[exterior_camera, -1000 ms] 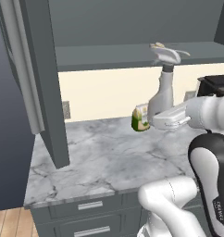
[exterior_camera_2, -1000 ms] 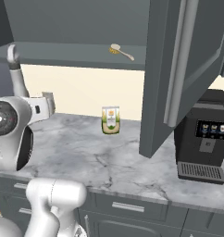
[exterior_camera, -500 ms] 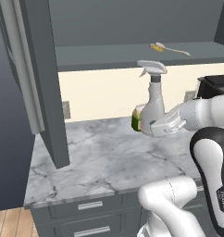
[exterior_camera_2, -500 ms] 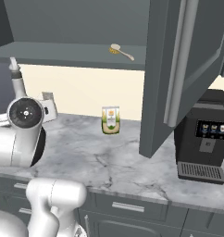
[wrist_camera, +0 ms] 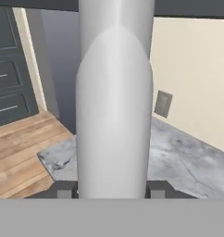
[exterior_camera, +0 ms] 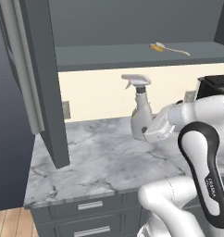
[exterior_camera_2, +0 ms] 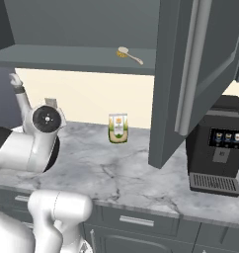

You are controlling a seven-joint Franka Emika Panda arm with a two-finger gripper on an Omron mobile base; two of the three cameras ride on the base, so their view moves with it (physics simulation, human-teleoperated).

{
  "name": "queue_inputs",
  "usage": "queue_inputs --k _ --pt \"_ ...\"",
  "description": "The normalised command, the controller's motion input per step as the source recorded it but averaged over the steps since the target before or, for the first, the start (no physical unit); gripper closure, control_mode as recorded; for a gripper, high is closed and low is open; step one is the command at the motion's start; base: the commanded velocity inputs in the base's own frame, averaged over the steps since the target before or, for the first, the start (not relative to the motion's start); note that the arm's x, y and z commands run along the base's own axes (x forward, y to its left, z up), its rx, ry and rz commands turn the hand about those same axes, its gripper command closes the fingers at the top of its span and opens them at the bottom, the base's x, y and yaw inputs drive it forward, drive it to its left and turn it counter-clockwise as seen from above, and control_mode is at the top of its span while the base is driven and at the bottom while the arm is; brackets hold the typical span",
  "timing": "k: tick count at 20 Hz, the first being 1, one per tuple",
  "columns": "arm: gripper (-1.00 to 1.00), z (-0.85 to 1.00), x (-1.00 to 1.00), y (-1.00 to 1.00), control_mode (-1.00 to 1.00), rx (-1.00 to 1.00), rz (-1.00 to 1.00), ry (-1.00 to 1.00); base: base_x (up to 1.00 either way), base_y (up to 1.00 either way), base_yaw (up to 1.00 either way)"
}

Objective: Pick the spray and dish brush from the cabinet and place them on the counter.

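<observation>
From the left base view, the gripper (exterior_camera: 148, 132) is clamped on the lower body of the spray (exterior_camera: 140, 111), which stands upright in the air above the counter (exterior_camera: 100, 162), its white trigger head pointing left just under the shelf edge of the cabinet (exterior_camera: 132, 54). The brush (exterior_camera: 169, 48) lies on that shelf near its front, tan head to the left and thin handle running right, well above and to the right of the spray. An open cabinet door (exterior_camera: 44, 78) hangs at the left, its lower corner low over the counter, and grey drawers (exterior_camera: 86, 210) sit below the slab. From the right base view, the spray (exterior_camera_2: 19, 96) shows at the far left behind the arm's round wrist joint, only its neck and head clear of it; the brush (exterior_camera_2: 129, 54) rests on the shelf up near the middle. A green-and-cream pouch (exterior_camera_2: 118, 128) stands on the counter (exterior_camera_2: 131, 173) against the back wall, apart from the spray, and a black coffee machine (exterior_camera_2: 218, 148) stands at the right past the other open door (exterior_camera_2: 190, 74). In the hand view, the spray (wrist_camera: 115, 102) rises as a pale column between the two dark fingertips (wrist_camera: 63, 190), which press its sides; behind it lie the marble counter (wrist_camera: 178, 152), a wall socket (wrist_camera: 163, 104) and a wood floor (wrist_camera: 21, 148)
</observation>
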Motion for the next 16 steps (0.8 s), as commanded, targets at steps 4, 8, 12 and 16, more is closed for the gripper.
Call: queue_inputs --k 4,8,12,16 --pt "1.00 -0.48 0.20 0.19 -1.00 -0.05 0.20 -0.07 0.00 0.00 0.00" --pt "1.00 -0.57 0.30 0.21 -1.00 -0.06 0.19 -0.02 0.00 0.00 0.00" --pt "1.00 -0.52 0.26 0.18 -1.00 -0.06 0.19 0.00 0.00 0.00 0.00" --pt "1.00 -0.43 0.24 0.18 -1.00 -0.06 0.17 0.00 0.00 0.00 0.00"
